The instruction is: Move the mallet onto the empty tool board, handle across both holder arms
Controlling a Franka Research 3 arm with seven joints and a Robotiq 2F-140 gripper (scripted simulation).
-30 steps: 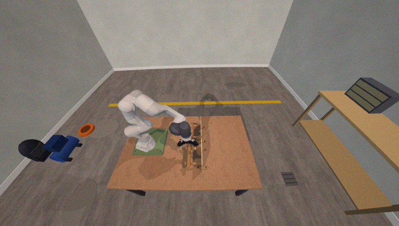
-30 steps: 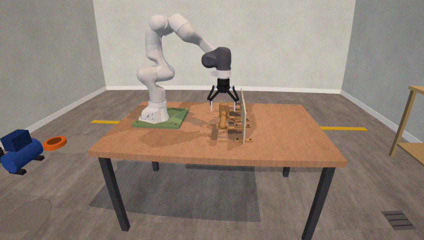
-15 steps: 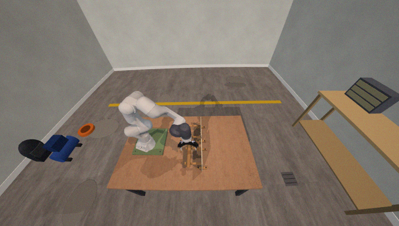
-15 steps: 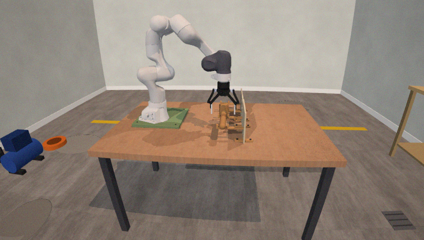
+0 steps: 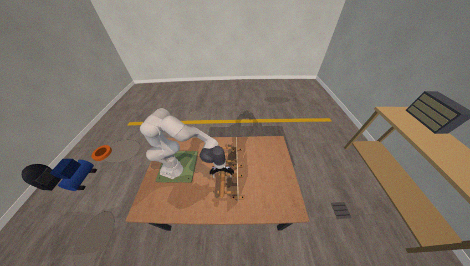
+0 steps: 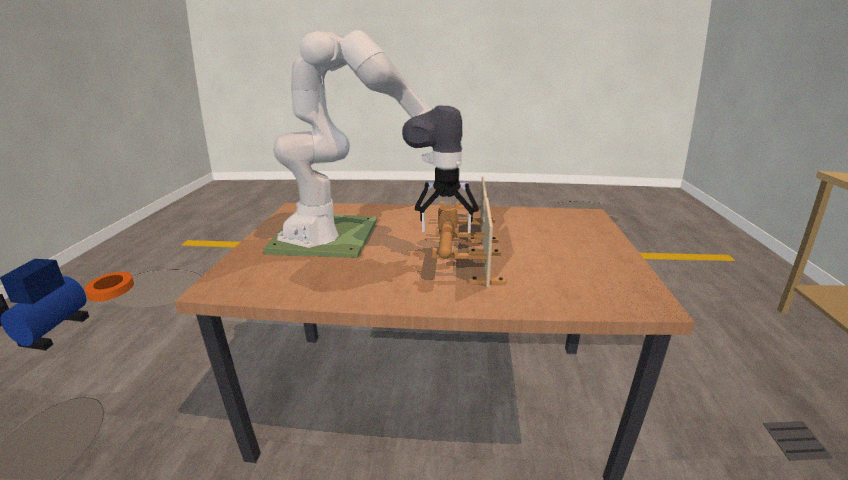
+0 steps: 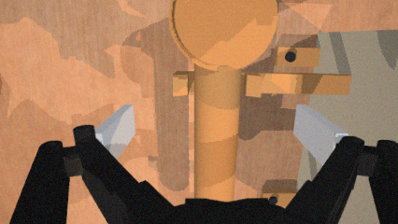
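The wooden mallet [image 7: 217,135] lies across the holder arms [image 7: 299,84] of a tool board, with its round head [image 7: 224,28] at the top of the wrist view. My gripper [image 7: 214,119] is open and empty. It hangs straight over the handle, one finger on each side, not touching it. In the top view the gripper [image 5: 221,171] is above the far end of the mallet [image 5: 220,188]. In the exterior view the gripper [image 6: 446,223] straddles the mallet [image 6: 445,236]. The empty arms [image 5: 234,151] stand farther along the same line, partly hidden by my wrist.
A thin upright panel [image 6: 486,234] backs the holder arms, just right of the gripper. The arm's green base plate [image 6: 321,236] sits at the table's left. The table edges are well away from the boards.
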